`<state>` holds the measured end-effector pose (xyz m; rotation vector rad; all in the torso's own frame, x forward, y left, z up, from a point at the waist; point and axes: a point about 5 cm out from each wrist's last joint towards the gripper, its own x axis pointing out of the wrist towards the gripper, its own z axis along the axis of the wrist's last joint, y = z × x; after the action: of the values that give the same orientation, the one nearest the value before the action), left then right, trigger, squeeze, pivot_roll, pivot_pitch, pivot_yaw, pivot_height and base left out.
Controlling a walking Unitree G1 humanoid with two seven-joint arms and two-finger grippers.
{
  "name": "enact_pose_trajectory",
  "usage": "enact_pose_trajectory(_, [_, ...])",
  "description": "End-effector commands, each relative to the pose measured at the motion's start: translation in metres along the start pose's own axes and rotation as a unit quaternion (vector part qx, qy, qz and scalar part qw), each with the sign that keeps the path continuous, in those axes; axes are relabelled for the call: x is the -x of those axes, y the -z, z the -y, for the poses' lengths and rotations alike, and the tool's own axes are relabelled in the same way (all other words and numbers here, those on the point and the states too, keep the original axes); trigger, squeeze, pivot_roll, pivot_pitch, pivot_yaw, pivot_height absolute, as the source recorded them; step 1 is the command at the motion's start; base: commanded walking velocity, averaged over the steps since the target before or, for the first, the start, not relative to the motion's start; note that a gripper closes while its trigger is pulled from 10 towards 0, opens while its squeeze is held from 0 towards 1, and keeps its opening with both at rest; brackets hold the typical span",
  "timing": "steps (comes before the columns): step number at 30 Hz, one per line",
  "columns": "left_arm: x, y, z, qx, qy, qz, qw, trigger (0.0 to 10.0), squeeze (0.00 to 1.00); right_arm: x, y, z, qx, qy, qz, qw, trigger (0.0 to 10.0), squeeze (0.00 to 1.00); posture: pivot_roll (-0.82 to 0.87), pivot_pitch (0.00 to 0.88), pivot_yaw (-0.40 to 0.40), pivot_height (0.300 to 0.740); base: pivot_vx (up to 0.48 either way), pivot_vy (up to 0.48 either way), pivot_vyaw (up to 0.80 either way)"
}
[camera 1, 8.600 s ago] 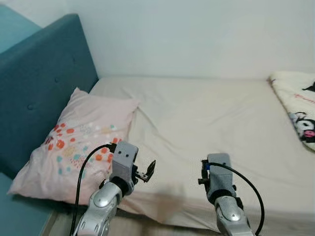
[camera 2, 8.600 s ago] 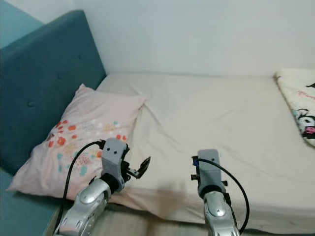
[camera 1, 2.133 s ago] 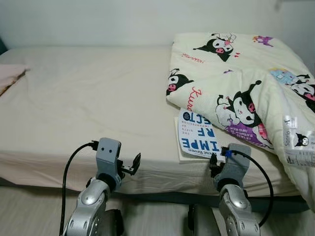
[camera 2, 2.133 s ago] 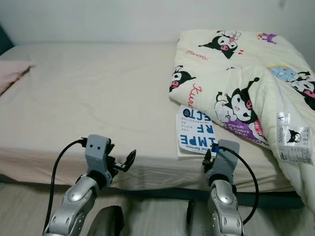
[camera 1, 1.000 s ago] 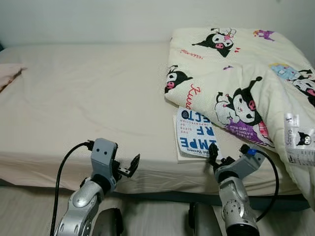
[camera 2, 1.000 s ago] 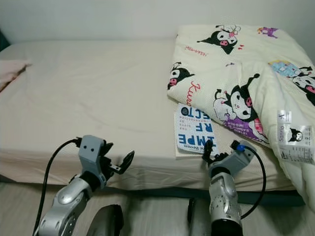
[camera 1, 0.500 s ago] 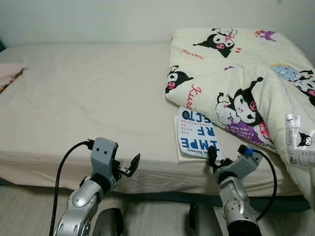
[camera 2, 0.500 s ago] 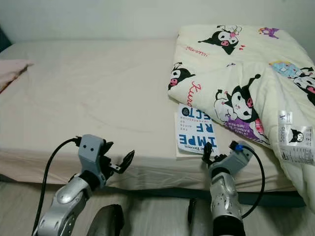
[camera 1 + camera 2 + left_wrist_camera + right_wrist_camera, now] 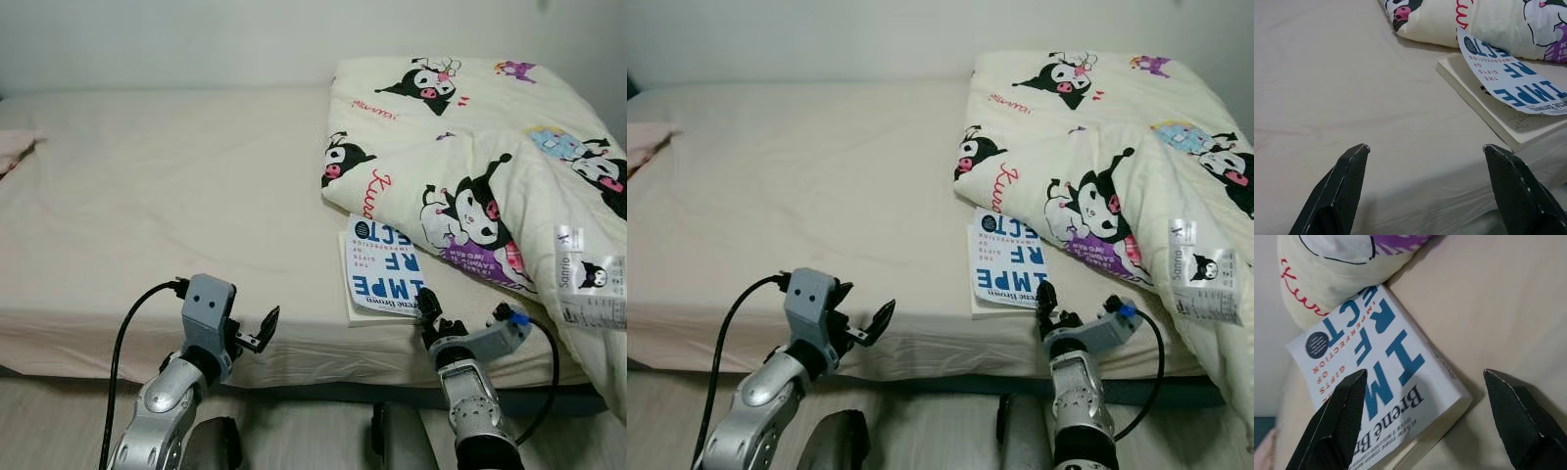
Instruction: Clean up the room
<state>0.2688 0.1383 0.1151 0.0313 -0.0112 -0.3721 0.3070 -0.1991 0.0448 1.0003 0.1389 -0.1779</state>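
Both arms forward, left hand [image 9: 257, 334] and right hand [image 9: 428, 311] spread wide.

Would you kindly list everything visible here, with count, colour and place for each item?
bed: one, cream sheet, spanning the view
blanket: one, pale yellow with black cartoon characters, folded on the bed's right side
book: one, white cover with blue lettering, near the bed's front edge, its far end tucked under the blanket
pillow: one, pink, corner at far left
left pincer: black, open, at the bed's front edge
right pincer: black, open, at the book's near corner
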Motion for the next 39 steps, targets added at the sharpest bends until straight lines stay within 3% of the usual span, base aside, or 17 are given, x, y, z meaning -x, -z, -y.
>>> enact_pose_trajectory(1, [0.003,0.001,-0.001,-0.007,-0.003,0.0,1.0,10.0,0.0,0.011,0.039,0.014,-0.041,0.03,-0.081,0.995,10.0,0.0,0.02,0.184,0.057,0.573,0.0,0.0,0.0])
enact_pose_trajectory(5, [0.003,0.001,-0.001,-0.007,-0.005,0.0,1.0,10.0,0.0,0.011,0.043,0.013,-0.047,0.021,-0.096,0.994,10.0,0.0,0.02,0.183,0.059,0.573,0.0,0.0,0.0])
enact_pose_trajectory(7, [0.002,0.0,-0.002,-0.008,-0.012,0.002,1.0,10.0,0.0,0.013,0.052,0.006,-0.057,-0.015,-0.129,0.99,10.0,0.0,0.02,0.183,0.057,0.573,0.0,0.0,0.0])
enact_pose_trajectory(11, [0.001,0.0,-0.004,-0.007,-0.018,0.004,1.0,10.0,0.0,0.013,0.055,0.001,-0.061,-0.042,-0.138,0.988,10.0,0.0,0.02,0.186,0.057,0.573,0.0,0.0,0.0])
enact_pose_trajectory(20, [0.002,0.0,-0.004,-0.003,-0.029,0.005,1.0,10.0,0.0,0.007,0.038,-0.007,-0.091,-0.077,-0.087,0.989,10.0,0.0,0.02,0.192,0.057,0.573,0.0,0.0,0.0])
enact_pose_trajectory(29, [0.003,0.0,-0.004,-0.002,-0.035,0.007,0.999,10.0,0.0,0.004,0.019,-0.003,-0.112,-0.076,-0.023,0.991,10.0,0.0,0.03,0.196,0.054,0.573,0.0,0.0,0.0])
enact_pose_trajectory(39, [0.002,0.0,-0.007,-0.005,-0.038,0.007,0.999,10.0,0.0,-0.001,0.01,-0.009,-0.105,-0.093,-0.011,0.99,9.8,0.0,0.03,0.194,0.058,0.573,0.0,0.0,0.0])
